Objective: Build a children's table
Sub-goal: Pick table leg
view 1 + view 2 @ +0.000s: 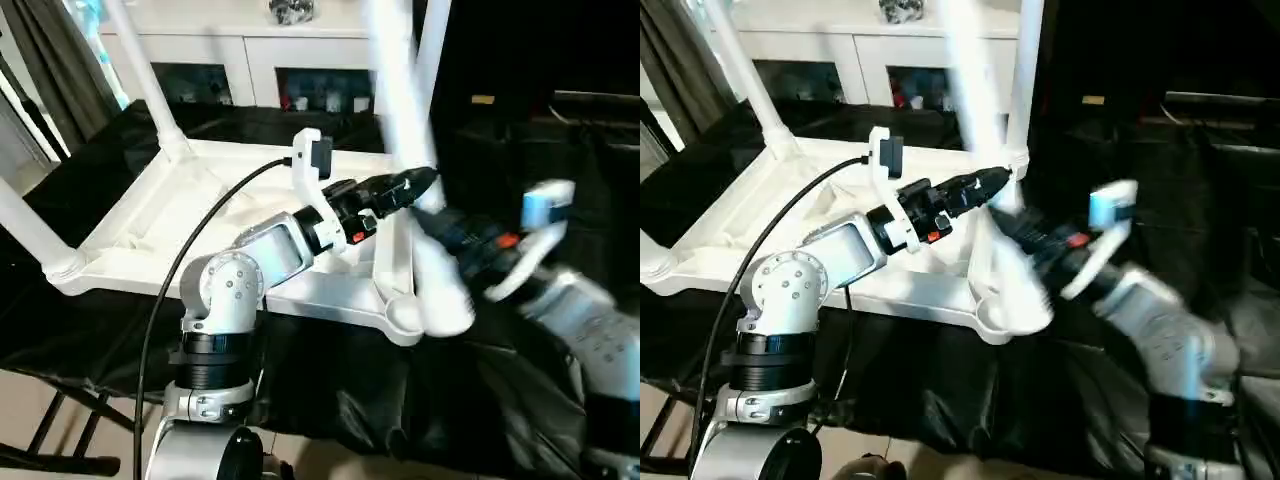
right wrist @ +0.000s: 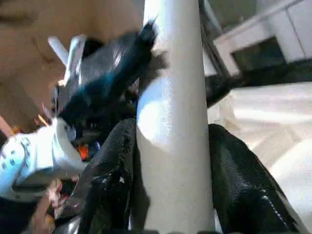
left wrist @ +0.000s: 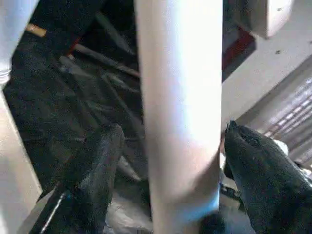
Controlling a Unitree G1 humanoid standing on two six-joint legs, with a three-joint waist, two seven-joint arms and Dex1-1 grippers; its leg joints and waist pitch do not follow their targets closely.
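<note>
The loose leg (image 1: 420, 200) is held upright over the near corner socket (image 1: 405, 318) of the inverted tabletop (image 1: 200, 220), grasped by the right end effector (image 2: 170, 161); the left end effector (image 3: 170, 161) brackets it unclenched.

The tabletop (image 1: 200, 215) is white plastic with a smooth, faintly glossy underside, moulded into ribs. The leg (image 2: 173, 126) is a smooth white tube that catches a soft sheen. Black cloth (image 1: 470, 390) under the tabletop looks matt and creased. The right gripper (image 2: 170, 195) has matt black fingers (image 2: 241, 185) with a slightly grained surface. The forearm (image 1: 275, 250) is brushed silver metal with a satin finish.
</note>
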